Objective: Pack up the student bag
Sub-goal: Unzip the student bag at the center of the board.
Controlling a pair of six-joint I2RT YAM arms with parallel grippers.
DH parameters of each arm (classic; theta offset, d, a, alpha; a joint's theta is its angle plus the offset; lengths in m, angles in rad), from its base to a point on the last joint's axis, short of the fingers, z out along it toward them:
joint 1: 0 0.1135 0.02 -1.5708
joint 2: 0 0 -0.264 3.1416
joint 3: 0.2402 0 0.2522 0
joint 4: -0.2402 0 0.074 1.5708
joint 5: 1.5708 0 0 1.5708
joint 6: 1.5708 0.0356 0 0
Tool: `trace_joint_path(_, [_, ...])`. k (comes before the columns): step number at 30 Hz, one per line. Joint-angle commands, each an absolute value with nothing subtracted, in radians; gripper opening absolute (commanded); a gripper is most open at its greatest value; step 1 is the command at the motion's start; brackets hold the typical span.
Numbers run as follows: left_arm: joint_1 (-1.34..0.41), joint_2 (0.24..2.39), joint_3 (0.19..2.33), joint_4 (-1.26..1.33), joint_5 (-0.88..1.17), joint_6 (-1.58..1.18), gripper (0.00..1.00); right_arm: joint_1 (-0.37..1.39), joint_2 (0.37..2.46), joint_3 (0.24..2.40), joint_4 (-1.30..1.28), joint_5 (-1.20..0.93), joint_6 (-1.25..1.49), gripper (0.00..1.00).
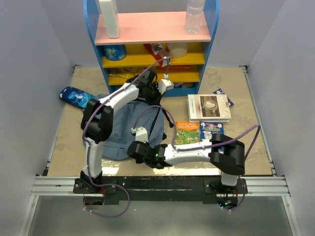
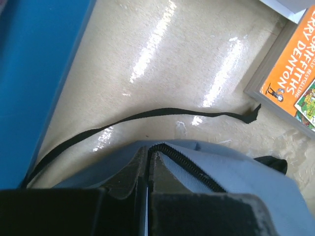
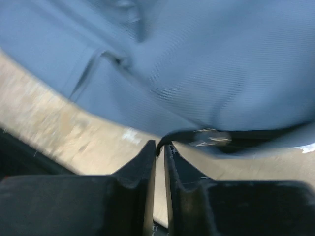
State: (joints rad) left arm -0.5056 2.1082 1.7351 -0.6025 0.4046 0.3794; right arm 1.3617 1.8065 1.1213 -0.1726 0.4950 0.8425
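Left wrist: student bag point(image 2: 246, 184), judged soft and light, is pinched at its zipper edge point(image 2: 189, 168) by left gripper point(image 2: 148, 164); right gripper point(image 3: 160, 151) is closed on the bag's black trim; that stiffer edge is judged the best hold.

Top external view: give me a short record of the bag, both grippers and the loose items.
bag: soft slate-blue fabric backpack, lying on the beige table before the blue-framed shelf
left gripper: shut on the backpack's zippered edge
right gripper: shut, tips at the backpack's near edge, its dark trim held
outside the bag: two colourful picture books, white book, bright-blue pouch
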Motion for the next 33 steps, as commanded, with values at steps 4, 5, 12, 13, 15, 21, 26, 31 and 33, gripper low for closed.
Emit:
trace_joint_path(4, [-0.512, 1.974, 1.697, -0.488, 0.5, 0.336, 0.04, 1.39, 1.528, 1.01, -0.14, 0.457, 0.801, 0.46])
trace_joint_path(5, [-0.512, 1.959, 1.684, -0.495, 0.511, 0.333, 0.11, 1.39, 1.444, 0.981, -0.135, 0.465, 0.804, 0.51])
trace_joint_path(12, [-0.512, 1.815, 1.563, -0.548, 0.523, 0.316, 0.47, 1.355, 1.125, 0.763, -0.176, 0.59, 0.848, 0.59])
trace_joint_path(13, [-0.512, 1.803, 1.556, -0.567, 0.517, 0.314, 0.51, 1.335, 1.105, 0.746, -0.186, 0.597, 0.853, 0.58])
trace_joint_path(15, [-0.512, 1.758, 1.52, -0.572, 0.509, 0.311, 0.6, 1.255, 1.069, 0.692, -0.172, 0.591, 0.844, 0.57])
trace_joint_path(21, [-0.514, 1.703, 1.447, -0.594, 0.509, 0.278, 0.72, 1.065, 1.101, 0.609, -0.02, 0.529, 0.773, 0.56])
trace_joint_path(26, [-0.529, 1.68, 1.338, -0.568, 0.56, 0.241, 0.96, 0.985, 1.215, 0.62, 0.09, 0.465, 0.727, 0.53])
trace_joint_path(31, [-0.549, 1.678, 1.256, -0.539, 0.62, 0.207, 1.0, 0.957, 1.275, 0.614, 0.175, 0.43, 0.716, 0.47])
trace_joint_path(33, [-0.552, 1.684, 1.233, -0.505, 0.615, 0.175, 1.0, 0.948, 1.299, 0.601, 0.213, 0.416, 0.726, 0.45])
